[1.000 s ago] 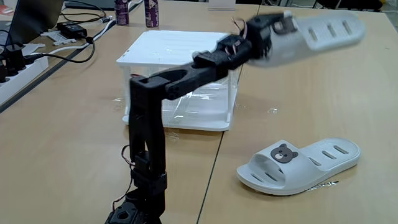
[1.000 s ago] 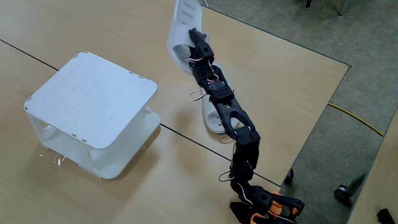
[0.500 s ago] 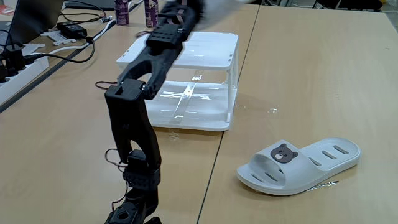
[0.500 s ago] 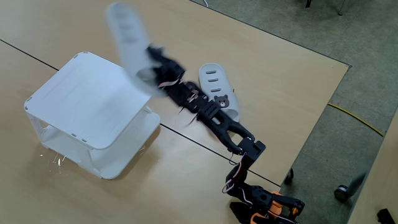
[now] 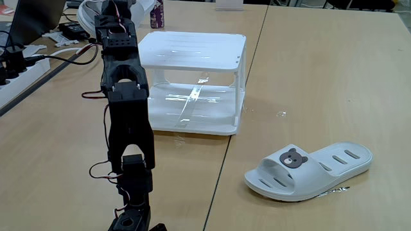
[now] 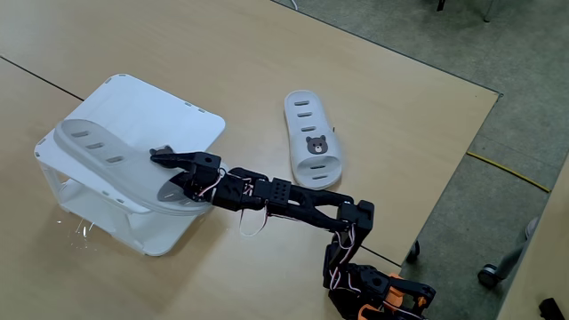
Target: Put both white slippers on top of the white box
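Note:
In a fixed view from above, my gripper (image 6: 171, 175) is shut on the strap end of one white slipper (image 6: 102, 156). That slipper lies flat over the white box (image 6: 164, 111), along the box's lower-left side and past its edge. I cannot tell whether it touches the top. The other white slipper (image 6: 311, 142) lies on the table to the right of the box, bear badge up. The low fixed view shows this slipper (image 5: 308, 170) at the front right, the white box (image 5: 192, 51) behind, and my arm (image 5: 125, 96) standing at the left.
A power strip (image 5: 16, 74), cables, a laptop and two cans (image 5: 156, 13) sit at the back left of the table. The table's edge (image 6: 462, 151) runs down the right, with floor and a yellow cable (image 6: 507, 169) beyond it.
My arm has swung the held slipper from high over the far side of the table across to the box. The slipper on the table has not moved.

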Tool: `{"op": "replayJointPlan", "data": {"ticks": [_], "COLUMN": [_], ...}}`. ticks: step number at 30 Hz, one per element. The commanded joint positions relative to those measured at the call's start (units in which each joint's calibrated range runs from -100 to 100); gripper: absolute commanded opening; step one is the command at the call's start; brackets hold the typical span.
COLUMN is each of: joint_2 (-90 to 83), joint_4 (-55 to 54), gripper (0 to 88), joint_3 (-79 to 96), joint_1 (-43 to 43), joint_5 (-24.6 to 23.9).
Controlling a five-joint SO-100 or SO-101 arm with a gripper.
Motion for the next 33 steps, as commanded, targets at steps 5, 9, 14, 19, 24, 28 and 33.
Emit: {"op": "replayJointPlan", "data": {"ticks": [5,9,14,19,24,28,33], "joint_2": [18.4,27.8,35.8,41.0,42.0,42.9,46.4], "joint_4": [-0.7,-0.6,-0.6,-0.6,-0.6,-0.6,-0.6], "gripper": [0.8,0.8,0.8,0.8,0.8,0.8,0.8], "joint_3": [-27.6,-39.7,-48.4,-55.1,-55.7,-55.1,-55.3], "joint_1": [5.8,8.0,7.9,7.9,8.0,8.1,8.0], "joint_5": [0.4,0.4,0.4,0.4,0.4,0.4,0.4]}}
